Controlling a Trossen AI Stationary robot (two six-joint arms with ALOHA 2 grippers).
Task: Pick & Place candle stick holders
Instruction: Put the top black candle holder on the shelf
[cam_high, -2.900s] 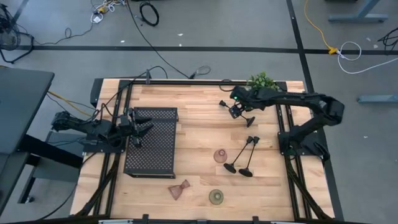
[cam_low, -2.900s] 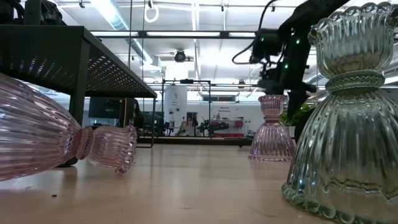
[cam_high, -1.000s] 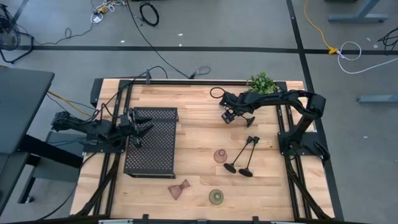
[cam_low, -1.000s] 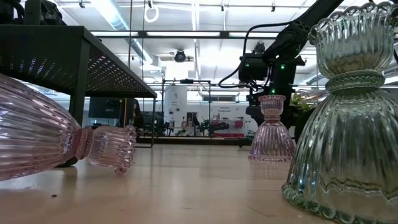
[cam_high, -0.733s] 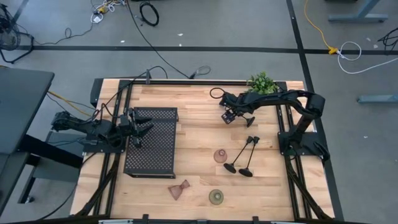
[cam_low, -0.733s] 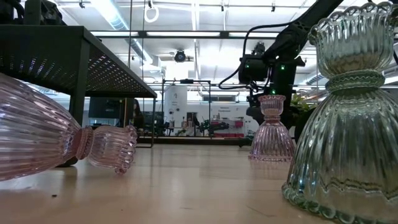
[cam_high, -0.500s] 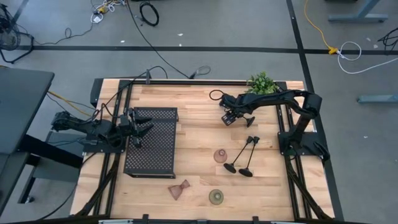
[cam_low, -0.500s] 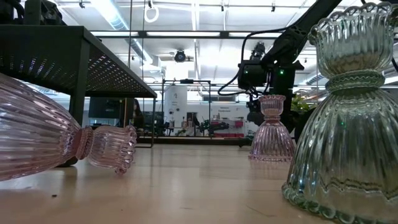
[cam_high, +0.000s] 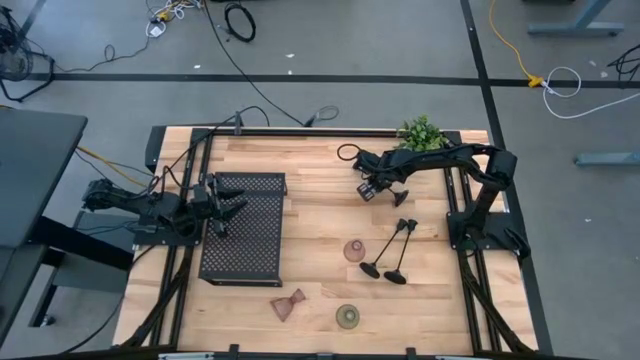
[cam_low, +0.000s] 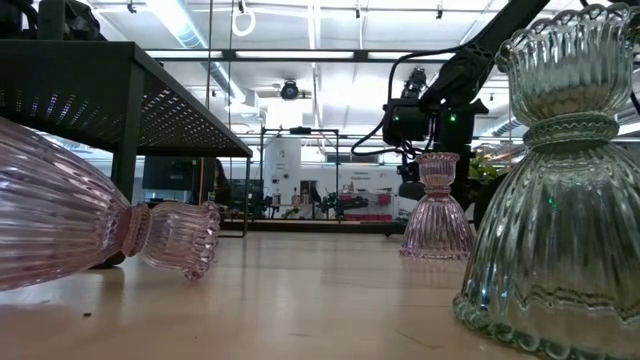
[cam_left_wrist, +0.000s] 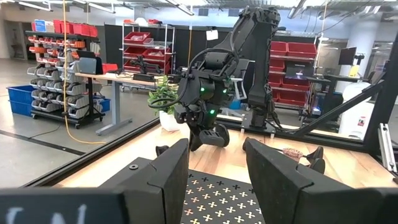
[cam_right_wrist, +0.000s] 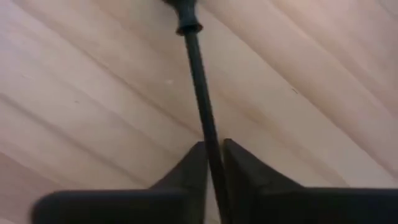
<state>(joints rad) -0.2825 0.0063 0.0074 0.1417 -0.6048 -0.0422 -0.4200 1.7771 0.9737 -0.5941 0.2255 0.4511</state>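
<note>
A tall black candle stick holder lies near the table's far right part, and my right gripper is shut on its thin stem. Two more black stem holders lie side by side at mid right. A pink squat holder stands beside them. A second pinkish holder lies on its side near the front edge, and an olive-green one stands there upright. My left gripper waits open over the black perforated tray. My right gripper pinches the holder's thin stem between its two fingers, some way from the cup end. The fingers come from above, pointing down, one on each side of the stem. Whether the stem lies on the wood or just above it cannot be told.
A small green potted plant stands at the far right corner, close behind my right arm. The tray fills the table's left part. Bare wood lies in the middle between tray and holders. In the low view the green holder stands close to the camera.
My right gripper has gone down a little toward the table over the far holder's stem, keeping almost the same place. The holders on the table have stayed where they were.
</note>
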